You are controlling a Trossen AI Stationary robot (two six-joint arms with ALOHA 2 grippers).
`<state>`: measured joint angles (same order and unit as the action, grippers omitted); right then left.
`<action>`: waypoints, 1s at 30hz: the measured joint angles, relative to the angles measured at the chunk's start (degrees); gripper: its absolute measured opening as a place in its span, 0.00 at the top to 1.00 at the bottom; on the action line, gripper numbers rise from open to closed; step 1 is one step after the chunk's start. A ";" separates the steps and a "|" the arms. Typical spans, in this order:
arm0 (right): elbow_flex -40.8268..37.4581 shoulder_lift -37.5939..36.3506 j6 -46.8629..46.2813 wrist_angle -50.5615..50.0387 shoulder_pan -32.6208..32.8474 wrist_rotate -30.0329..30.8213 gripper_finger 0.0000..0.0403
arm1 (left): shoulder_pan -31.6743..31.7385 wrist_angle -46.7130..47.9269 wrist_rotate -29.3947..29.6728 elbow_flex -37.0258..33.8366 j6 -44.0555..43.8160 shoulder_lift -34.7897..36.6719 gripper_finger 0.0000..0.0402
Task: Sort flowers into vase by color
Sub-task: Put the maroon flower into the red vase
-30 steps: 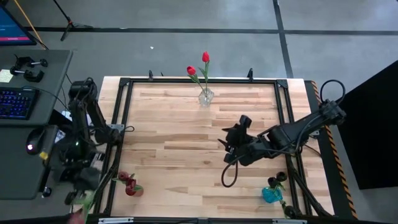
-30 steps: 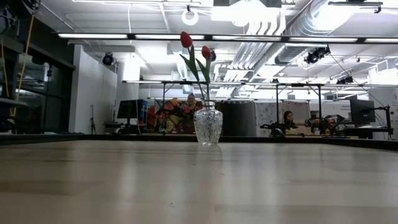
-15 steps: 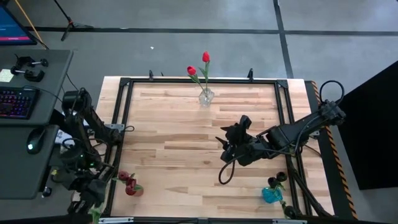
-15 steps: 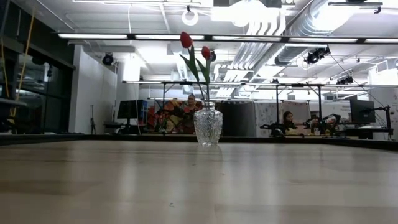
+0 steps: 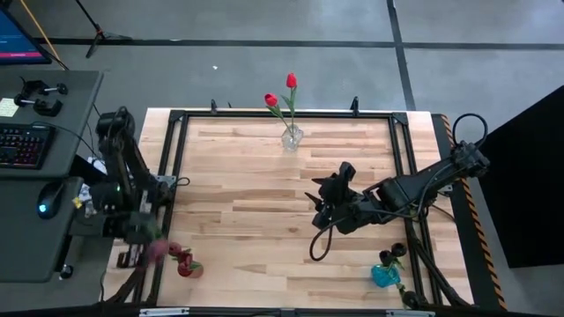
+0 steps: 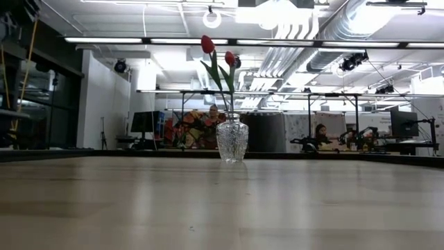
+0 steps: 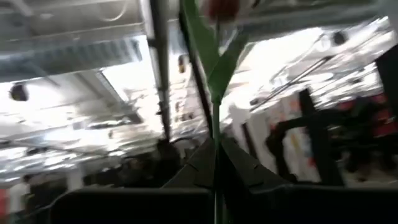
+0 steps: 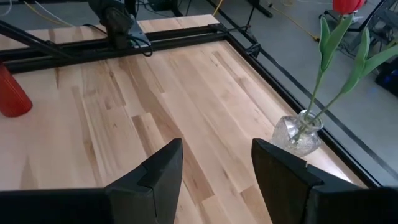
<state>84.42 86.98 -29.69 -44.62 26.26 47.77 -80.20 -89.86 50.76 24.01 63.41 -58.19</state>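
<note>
Step in hand: left gripper [image 5: 141, 251], lower left of high view, fingers pinching tulip stem [image 7: 214, 124], carrying it. Next: bring over red vase [image 5: 183, 261], lower stem in. Right gripper [image 8: 214, 165] mid-worktop, fingers spread, waiting.

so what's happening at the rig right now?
Flower sorting, mid-run. The left gripper is shut on a tulip stem at the table's left edge, by the red vase. The clear vase at the far edge holds two red tulips. The right gripper is open over mid-table, holding nothing. A blue vase stands near the right corner.

two dark jointed arms, black cable looping off the right one, its pincer [image 8: 214, 171] with broad black fingers.
</note>
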 joint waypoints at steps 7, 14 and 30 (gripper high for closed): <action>0.00 0.00 2.87 -0.59 0.00 -0.58 0.55 | 5.44 11.73 -2.78 -0.07 0.53 13.88 1.00; 0.00 0.00 3.17 -2.99 -0.04 -0.87 0.55 | 19.71 36.33 -14.21 -0.07 -15.63 26.90 1.00; 0.00 -0.02 5.52 -3.09 -0.04 -0.84 0.55 | 69.00 65.60 -50.08 9.63 -53.54 20.19 1.00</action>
<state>84.42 86.96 -24.17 -47.71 26.22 46.93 -11.20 -24.26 0.67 33.64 9.86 -38.00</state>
